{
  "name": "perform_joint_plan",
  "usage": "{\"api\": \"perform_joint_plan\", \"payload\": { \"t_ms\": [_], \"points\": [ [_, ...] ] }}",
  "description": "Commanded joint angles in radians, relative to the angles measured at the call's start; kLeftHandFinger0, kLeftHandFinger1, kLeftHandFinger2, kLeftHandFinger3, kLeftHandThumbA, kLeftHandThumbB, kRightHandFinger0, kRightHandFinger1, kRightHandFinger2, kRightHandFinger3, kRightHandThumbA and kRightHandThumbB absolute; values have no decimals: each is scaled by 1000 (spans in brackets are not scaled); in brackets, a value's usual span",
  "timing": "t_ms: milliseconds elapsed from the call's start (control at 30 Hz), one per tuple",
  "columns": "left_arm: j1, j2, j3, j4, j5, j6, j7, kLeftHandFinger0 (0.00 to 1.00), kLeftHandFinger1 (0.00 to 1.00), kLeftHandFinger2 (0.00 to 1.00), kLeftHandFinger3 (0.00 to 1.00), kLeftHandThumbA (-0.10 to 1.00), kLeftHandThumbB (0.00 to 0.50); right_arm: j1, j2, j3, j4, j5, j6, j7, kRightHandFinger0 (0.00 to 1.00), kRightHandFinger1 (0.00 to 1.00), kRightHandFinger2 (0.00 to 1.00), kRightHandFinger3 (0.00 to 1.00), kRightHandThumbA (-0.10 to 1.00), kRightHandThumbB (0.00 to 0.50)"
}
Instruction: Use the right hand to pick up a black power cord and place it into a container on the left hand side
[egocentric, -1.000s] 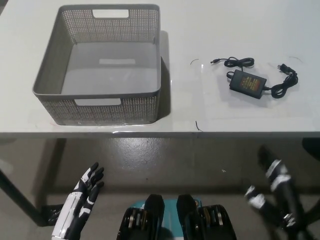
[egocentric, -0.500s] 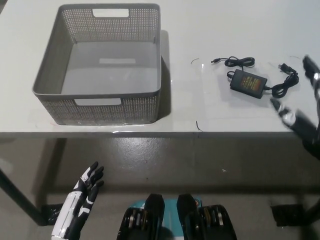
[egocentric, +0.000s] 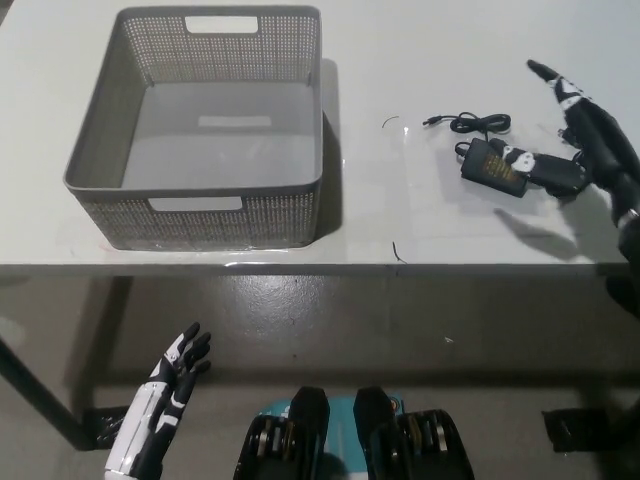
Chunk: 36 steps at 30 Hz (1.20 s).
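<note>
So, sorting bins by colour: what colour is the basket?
Grey, perforated walls; head view shows the basket best.

A: Container (egocentric: 200, 215)?
B: Grey plastic, perforated mesh walls, smooth solid base, matt.
A: Surface (egocentric: 400, 60)?
B: White, smooth, slight sheen, maybe laminate.
A: Power cord (egocentric: 497, 163)?
B: Black adapter brick, matt plastic; thin rubbery black cable.
A: Hands?
B: Right hand (egocentric: 590, 140) black matt plastic, white bits. Left hand (egocentric: 160, 415) white hard plastic, black trim. Floor (egocentric: 330, 320) dull grey concrete look.
</note>
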Motion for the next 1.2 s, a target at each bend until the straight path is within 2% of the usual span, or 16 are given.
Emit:
{"api": "perform_joint_plan", "payload": {
  "t_ms": [0, 100, 133, 233, 267, 533, 800, 1167],
  "points": [
    [-11, 19, 7, -35, -6, -6, -10, 1000, 1000, 1000, 1000, 918, 240, -109, -35, 48, 45, -69, 42, 58, 1000, 1000, 1000, 1000, 720, 443],
    [-15, 21, 8, -26, -8, -11, -13, 1000, 1000, 1000, 1000, 910, 239, -136, -40, 79, 66, -88, 61, 78, 1000, 1000, 1000, 1000, 739, 442],
    [-14, 20, 7, -26, -18, -12, -17, 1000, 1000, 1000, 1000, 899, 226, -142, -44, 94, 79, -105, 54, 74, 1000, 1000, 1000, 1000, 774, 452],
    [-12, 20, 7, -31, -22, -5, -18, 1000, 1000, 1000, 1000, 895, 232, -150, -49, 118, 83, -123, 70, 88, 1000, 1000, 1000, 1000, 801, 482],
    [-10, 21, 7, -33, -18, -6, -18, 1000, 1000, 1000, 1000, 902, 226, -155, -53, 134, 73, -138, 99, 113, 1000, 1000, 1000, 1000, 816, 500],
    [-12, 23, 8, -21, -9, -20, -15, 1000, 1000, 1000, 1000, 899, 233, -164, -65, 167, 65, -164, 160, 167, 1000, 1000, 1000, 1000, 780, 500],
    [-12, 24, 8, -28, -8, -15, -14, 1000, 1000, 1000, 1000, 916, 252, -192, -73, 213, 79, -233, 199, 196, 1000, 1000, 1000, 1000, 854, 500],
    [-18, 24, 4, -27, -20, -7, -20, 1000, 1000, 1000, 1000, 904, 230, -251, -61, 210, 221, -231, 157, 154, 1000, 1000, 1000, 1000, 859, 500]
  ]
}}
